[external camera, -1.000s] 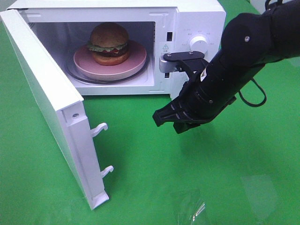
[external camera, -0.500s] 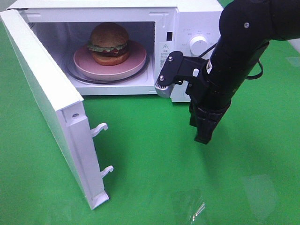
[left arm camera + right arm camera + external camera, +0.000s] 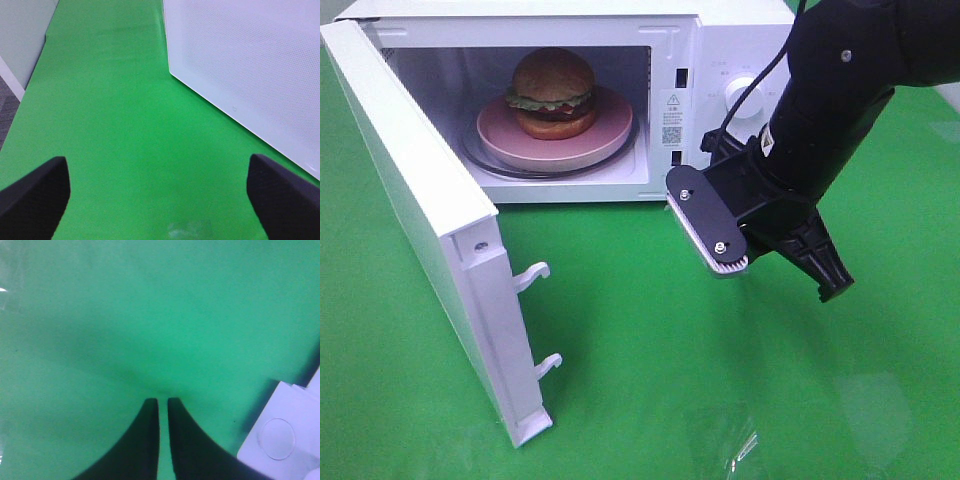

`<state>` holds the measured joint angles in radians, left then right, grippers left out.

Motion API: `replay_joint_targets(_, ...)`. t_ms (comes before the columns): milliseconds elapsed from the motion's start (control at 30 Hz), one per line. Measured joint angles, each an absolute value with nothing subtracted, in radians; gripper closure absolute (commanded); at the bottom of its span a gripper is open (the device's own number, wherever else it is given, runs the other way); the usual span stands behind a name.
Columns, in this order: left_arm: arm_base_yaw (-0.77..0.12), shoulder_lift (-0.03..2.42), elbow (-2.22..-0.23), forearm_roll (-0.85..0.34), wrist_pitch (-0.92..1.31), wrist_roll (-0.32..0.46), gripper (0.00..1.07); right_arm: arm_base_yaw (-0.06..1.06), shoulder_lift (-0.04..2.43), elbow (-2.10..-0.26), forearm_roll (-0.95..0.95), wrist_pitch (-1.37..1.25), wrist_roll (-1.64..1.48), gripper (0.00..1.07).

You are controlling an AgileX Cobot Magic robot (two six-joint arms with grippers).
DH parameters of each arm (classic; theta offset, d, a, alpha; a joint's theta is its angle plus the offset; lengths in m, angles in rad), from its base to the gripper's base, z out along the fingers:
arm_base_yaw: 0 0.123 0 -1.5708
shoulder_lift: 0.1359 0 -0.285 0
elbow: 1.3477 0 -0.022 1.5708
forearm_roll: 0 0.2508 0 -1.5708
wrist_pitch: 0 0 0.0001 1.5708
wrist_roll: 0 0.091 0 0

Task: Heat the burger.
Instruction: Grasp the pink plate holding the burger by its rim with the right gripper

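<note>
Burger (image 3: 553, 92) sat on pink plate (image 3: 610, 138) inside the open-doored microwave (image 3: 745, 35).
Right gripper (image 3: 163, 401) over green worktop (image 3: 650, 360), nearly closed, holding nothing; left gripper (image 3: 156, 165) wide apart, empty.

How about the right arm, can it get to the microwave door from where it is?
Probably yes, though it is a stretch. The door stands wide open at the left, the right gripper hangs by the control panel, and only bare mat lies between them.
</note>
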<state>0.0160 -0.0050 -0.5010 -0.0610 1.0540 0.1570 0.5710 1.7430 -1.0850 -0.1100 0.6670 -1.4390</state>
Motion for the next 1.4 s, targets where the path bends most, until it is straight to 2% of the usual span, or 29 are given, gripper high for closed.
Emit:
replay_joint_targets(133,0.016,-0.005,-0.501,-0.061,1.054,0.157,0.18,0.571,1.743,-1.085,-0.111,0.654,-1.445,0.86)
replay_joint_targets(167,0.016,-0.005,-0.501,-0.061,1.054,0.157,0.18,0.571,1.743,-1.085,-0.111,0.645,-1.437,0.79)
replay_joint_targets(200,0.016,-0.005,-0.501,-0.061,1.054,0.157,0.18,0.571,1.743,-1.085,-0.111,0.629,-1.406,0.68)
replay_joint_targets(233,0.016,-0.005,-0.501,-0.061,1.054,0.157,0.18,0.571,1.743,-1.085,-0.111,0.629,-1.406,0.68)
replay_joint_targets(267,0.016,-0.005,-0.501,-0.061,1.054,0.157,0.18,0.571,1.743,-1.085,-0.111,0.595,-1.351,0.55)
replay_joint_targets(300,0.016,-0.005,-0.501,-0.061,1.054,0.157,0.18,0.571,1.743,-1.085,-0.111,0.595,-1.351,0.55)
replay_joint_targets(333,0.016,-0.005,-0.501,-0.061,1.054,0.157,0.18,0.571,1.743,-1.085,-0.111,0.577,-1.316,0.46)
replay_joint_targets(367,0.016,-0.005,-0.501,-0.061,1.054,0.157,0.18,0.571,1.743,-1.085,-0.111,0.577,-1.316,0.46)
replay_joint_targets(400,0.016,-0.005,-0.501,-0.061,1.054,0.157,0.18,0.571,1.743,-1.085,-0.111,0.548,-1.251,0.28)
replay_joint_targets(433,0.016,-0.005,-0.501,-0.061,1.054,0.157,0.18,0.571,1.743,-1.085,-0.111,0.548,-1.251,0.28)
replay_joint_targets(467,0.016,-0.005,-0.501,-0.061,1.054,0.157,0.18,0.571,1.743,-1.085,-0.111,0.528,-1.211,0.15)
replay_joint_targets(500,0.016,-0.005,-0.501,-0.061,1.054,0.157,0.18,0.571,1.743,-1.085,-0.111,0.528,-1.211,0.15)
replay_joint_targets(533,0.016,-0.005,-0.501,-0.061,1.054,0.157,0.18,0.571,1.743,-1.085,-0.111,0.519,-1.197,0.08)
replay_joint_targets(867,0.016,-0.005,-0.501,-0.061,1.054,0.157,0.18,0.592,1.743,-1.125,-0.171,0.473,-1.172,0.09)
replay_joint_targets(1400,0.016,-0.005,-0.501,-0.061,1.054,0.157,0.18,0.657,1.927,-1.382,-0.249,0.418,-1.037,0.14)
